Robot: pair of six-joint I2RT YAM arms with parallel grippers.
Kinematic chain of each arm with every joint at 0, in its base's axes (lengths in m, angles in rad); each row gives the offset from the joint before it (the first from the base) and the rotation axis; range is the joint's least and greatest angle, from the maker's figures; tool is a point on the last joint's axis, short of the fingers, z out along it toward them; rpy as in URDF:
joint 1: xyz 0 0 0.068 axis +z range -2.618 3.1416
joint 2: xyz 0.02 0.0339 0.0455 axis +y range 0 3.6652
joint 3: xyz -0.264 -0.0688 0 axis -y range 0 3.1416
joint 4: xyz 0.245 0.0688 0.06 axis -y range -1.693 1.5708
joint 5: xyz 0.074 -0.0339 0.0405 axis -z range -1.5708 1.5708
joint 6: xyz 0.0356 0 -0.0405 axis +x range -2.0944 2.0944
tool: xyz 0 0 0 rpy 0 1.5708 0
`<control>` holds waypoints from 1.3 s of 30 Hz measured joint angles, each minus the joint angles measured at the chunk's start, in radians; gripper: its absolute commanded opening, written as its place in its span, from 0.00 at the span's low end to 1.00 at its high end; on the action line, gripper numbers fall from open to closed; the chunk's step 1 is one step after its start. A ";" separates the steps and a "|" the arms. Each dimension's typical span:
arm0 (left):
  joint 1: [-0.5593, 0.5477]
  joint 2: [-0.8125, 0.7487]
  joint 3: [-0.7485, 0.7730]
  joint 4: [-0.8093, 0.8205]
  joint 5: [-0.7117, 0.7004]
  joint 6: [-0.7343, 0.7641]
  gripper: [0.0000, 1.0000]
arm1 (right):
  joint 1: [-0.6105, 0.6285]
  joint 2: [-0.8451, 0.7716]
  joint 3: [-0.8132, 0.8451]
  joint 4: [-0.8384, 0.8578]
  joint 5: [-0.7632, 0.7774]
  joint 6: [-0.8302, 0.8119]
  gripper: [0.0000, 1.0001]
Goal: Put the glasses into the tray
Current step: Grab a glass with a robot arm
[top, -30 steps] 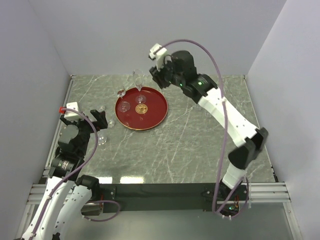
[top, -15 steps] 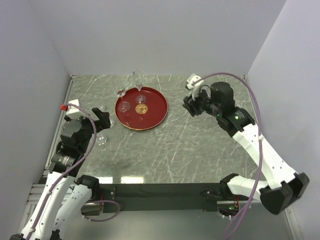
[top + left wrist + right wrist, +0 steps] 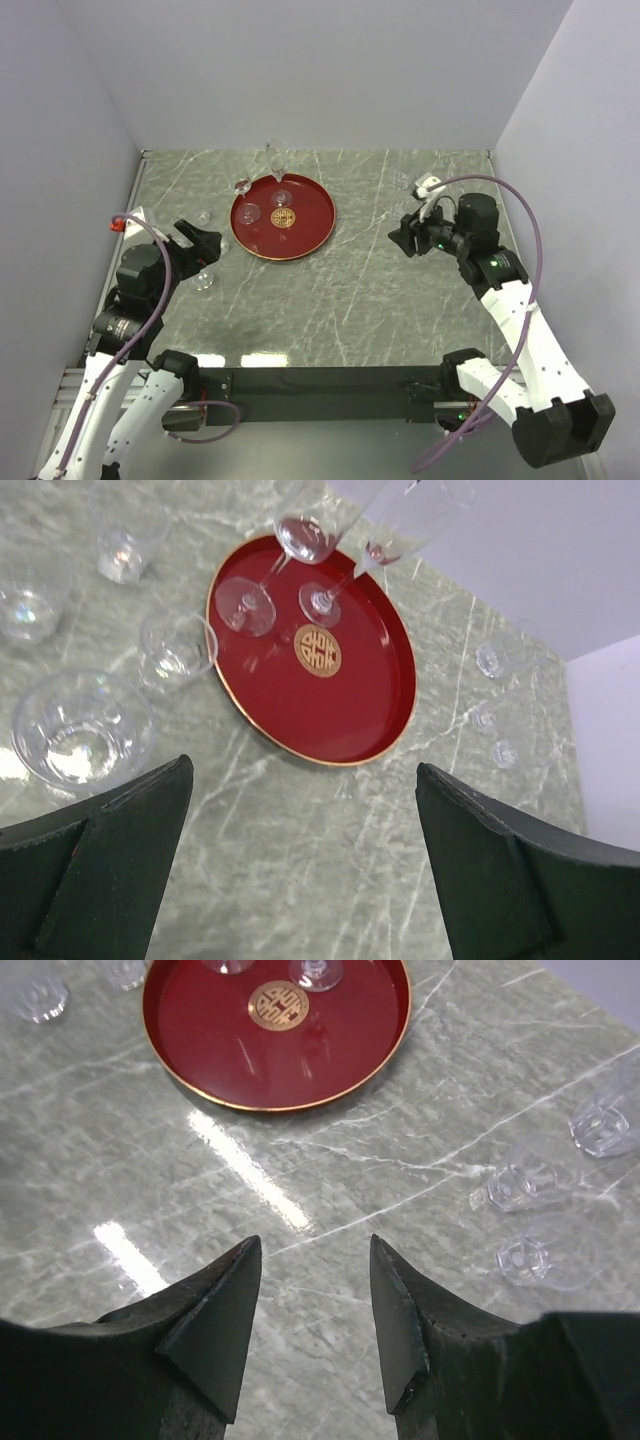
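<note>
The round dark-red tray (image 3: 300,232) lies at the back left of the table. Two stemmed glasses (image 3: 281,198) stand in it. Several clear tumblers (image 3: 178,647) stand on the table left of the tray (image 3: 340,710). Three small glasses (image 3: 545,1255) lie on the table right of the tray (image 3: 300,1060). My left gripper (image 3: 202,241) is open and empty, above the table left of the tray. My right gripper (image 3: 404,238) is open and empty, right of the tray.
A stemmed glass (image 3: 242,186) stands just inside the tray's back left rim. Grey walls close in the table at the back and both sides. Bare marble (image 3: 340,300) lies between the tray and the arm bases.
My right arm has pulled back from above the tray's far rim to the right side of the table, empty. My left gripper has shifted slightly toward the near side.
</note>
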 measured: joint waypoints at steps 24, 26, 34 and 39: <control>0.000 0.029 -0.017 -0.219 -0.065 -0.262 0.99 | -0.175 -0.070 -0.118 0.092 -0.309 0.078 0.54; 0.000 0.040 -0.017 -0.238 -0.089 -0.281 0.99 | -0.175 -0.070 -0.118 0.094 -0.309 0.078 0.54; 0.000 0.084 -0.017 -0.311 -0.202 -0.396 0.95 | -0.175 -0.069 -0.118 0.094 -0.308 0.078 0.54; 0.000 0.202 -0.015 -0.364 -0.263 -0.473 0.88 | -0.175 -0.069 -0.119 0.094 -0.308 0.078 0.54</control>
